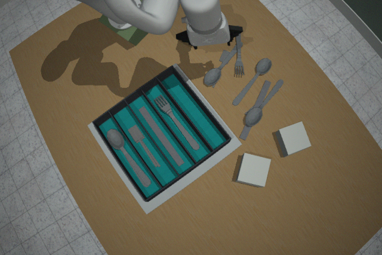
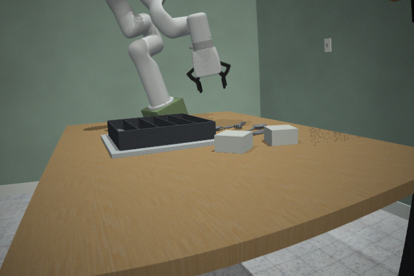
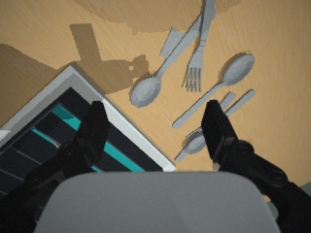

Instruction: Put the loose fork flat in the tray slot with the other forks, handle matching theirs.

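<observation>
The loose fork (image 1: 239, 57) lies on the table to the right of the tray, tines toward the camera; it also shows in the wrist view (image 3: 199, 53). The dark tray has teal slots. One fork (image 1: 175, 120) lies in the fourth slot from the left, tines at the far end. My gripper (image 2: 209, 81) is open and empty, high above the table near the tray's far right corner. In the wrist view the gripper (image 3: 155, 126) has its fingers spread over the tray corner and the table.
Three loose spoons (image 1: 212, 76) (image 1: 252, 80) (image 1: 253, 116) and some flat utensils (image 1: 262, 98) lie right of the tray. Two white blocks (image 1: 252, 169) (image 1: 293, 138) sit nearer the front. The tray holds a spoon (image 1: 128, 156), a spatula (image 1: 143, 144) and a knife (image 1: 162, 136).
</observation>
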Robot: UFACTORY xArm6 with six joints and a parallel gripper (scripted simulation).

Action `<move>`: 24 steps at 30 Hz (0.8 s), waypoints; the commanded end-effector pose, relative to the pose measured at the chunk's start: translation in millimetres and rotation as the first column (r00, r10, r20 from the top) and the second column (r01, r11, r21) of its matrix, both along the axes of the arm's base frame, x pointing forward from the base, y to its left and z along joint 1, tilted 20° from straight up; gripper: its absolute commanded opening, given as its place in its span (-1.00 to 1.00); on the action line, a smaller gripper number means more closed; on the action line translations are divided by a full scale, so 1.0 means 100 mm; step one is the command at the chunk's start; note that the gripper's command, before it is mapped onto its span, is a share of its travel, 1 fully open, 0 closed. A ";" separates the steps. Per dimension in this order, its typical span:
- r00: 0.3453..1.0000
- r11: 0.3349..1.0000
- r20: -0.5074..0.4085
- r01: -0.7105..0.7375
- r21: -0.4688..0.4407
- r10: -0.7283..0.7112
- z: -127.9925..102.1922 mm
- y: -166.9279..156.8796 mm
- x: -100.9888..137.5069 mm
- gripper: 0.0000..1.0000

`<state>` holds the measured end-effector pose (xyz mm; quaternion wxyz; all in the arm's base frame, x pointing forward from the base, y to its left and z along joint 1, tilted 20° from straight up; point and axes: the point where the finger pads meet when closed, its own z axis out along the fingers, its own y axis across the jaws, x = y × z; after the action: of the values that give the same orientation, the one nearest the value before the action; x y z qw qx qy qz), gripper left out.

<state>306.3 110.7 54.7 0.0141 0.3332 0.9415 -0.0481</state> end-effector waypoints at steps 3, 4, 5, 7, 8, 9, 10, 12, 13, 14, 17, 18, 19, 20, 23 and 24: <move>0.998 0.996 0.032 0.061 -0.065 -0.059 -0.08 0.24 0.05 1.00; 0.996 0.994 0.040 0.080 -0.081 -0.077 -0.10 0.31 0.06 1.00; 0.994 0.991 0.050 0.097 -0.095 -0.093 -0.13 0.38 0.07 1.00; 0.992 0.988 0.060 0.114 -0.108 -0.108 -0.15 0.45 0.08 1.00; 0.990 0.984 0.071 0.129 -0.120 -0.121 -0.17 0.51 0.08 1.00; 0.990 0.984 0.071 0.129 -0.120 -0.121 -0.17 0.51 0.08 1.00; 0.988 0.981 0.083 0.144 -0.130 -0.134 -0.19 0.57 0.09 1.00; 0.982 0.972 0.097 0.176 -0.156 -0.162 -0.24 0.70 0.11 1.00; 0.979 0.967 0.104 0.190 -0.167 -0.174 -0.26 0.76 0.12 1.00; 0.979 0.967 0.104 0.190 -0.167 -0.174 -0.26 0.76 0.12 1.00; 0.974 0.959 0.117 0.214 -0.185 -0.195 -0.29 0.85 0.13 1.00; 0.971 0.955 0.124 0.224 -0.193 -0.203 -0.31 0.90 0.13 1.00; 0.969 0.952 0.129 0.233 -0.199 -0.210 -0.32 0.93 0.14 1.00; 0.967 0.949 0.134 0.240 -0.204 -0.215 -0.33 0.96 0.14 1.00; 0.963 0.944 0.144 0.253 -0.213 -0.226 -0.35 1.01 0.14 1.00; 0.963 0.943 0.146 0.255 -0.214 -0.227 -0.36 1.02 0.14 1.00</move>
<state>318.9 208.6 19.3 0.0984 0.4405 0.8818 -0.1367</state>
